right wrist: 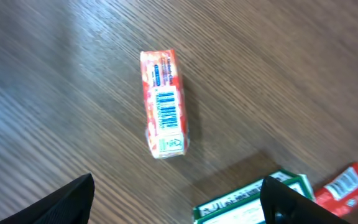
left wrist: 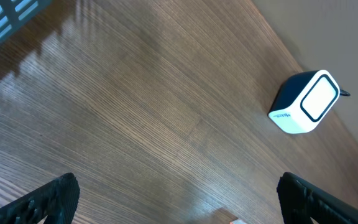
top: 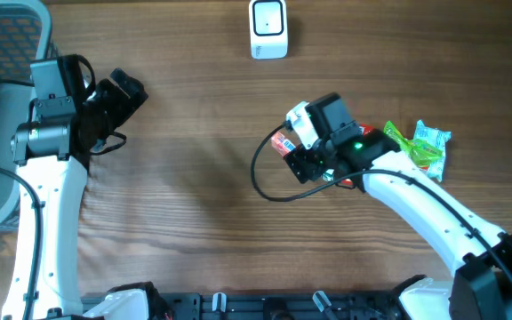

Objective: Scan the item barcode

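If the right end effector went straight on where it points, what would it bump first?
Most likely the red barcoded box lying on the wooden table, though depth is unclear and it might touch bare table beside it.

Bare worktop (top: 194, 133) is left open from the scanner (top: 268, 28) at twelve o'clock through the centre and out toward nine. In the right wrist view the red box (right wrist: 163, 102) is ringed by clear wood, except at five o'clock, where a green carton (right wrist: 247, 200) and red wrapper (right wrist: 345, 182) lie. Overhead, a cable loop (top: 254, 171) is hung at its seven.
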Motion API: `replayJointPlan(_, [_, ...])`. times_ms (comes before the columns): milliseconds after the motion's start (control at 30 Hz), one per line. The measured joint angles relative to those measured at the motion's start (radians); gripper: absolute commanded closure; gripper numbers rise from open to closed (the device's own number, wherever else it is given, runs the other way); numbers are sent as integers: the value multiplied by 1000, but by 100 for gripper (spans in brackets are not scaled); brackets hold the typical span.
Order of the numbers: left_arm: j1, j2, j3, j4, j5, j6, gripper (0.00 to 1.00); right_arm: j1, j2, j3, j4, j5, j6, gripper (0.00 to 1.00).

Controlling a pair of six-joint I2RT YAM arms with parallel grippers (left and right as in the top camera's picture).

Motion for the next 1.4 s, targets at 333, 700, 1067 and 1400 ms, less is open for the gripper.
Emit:
replayJointPlan(333, [0, 0, 0, 0, 0, 0, 0, -4, 63, -48, 98, -69, 8, 17])
replayJointPlan(700, [0, 0, 0, 0, 0, 0, 0, -4, 182, -51, 177, -124, 13, 57])
replayJointPlan(1067, [0, 0, 0, 0, 0, 0, 0, -4, 182, -51, 207, -134, 14, 19])
replayJointPlan(1400, [0, 0, 0, 0, 0, 0, 0, -4, 182, -52, 263, -134, 107, 15])
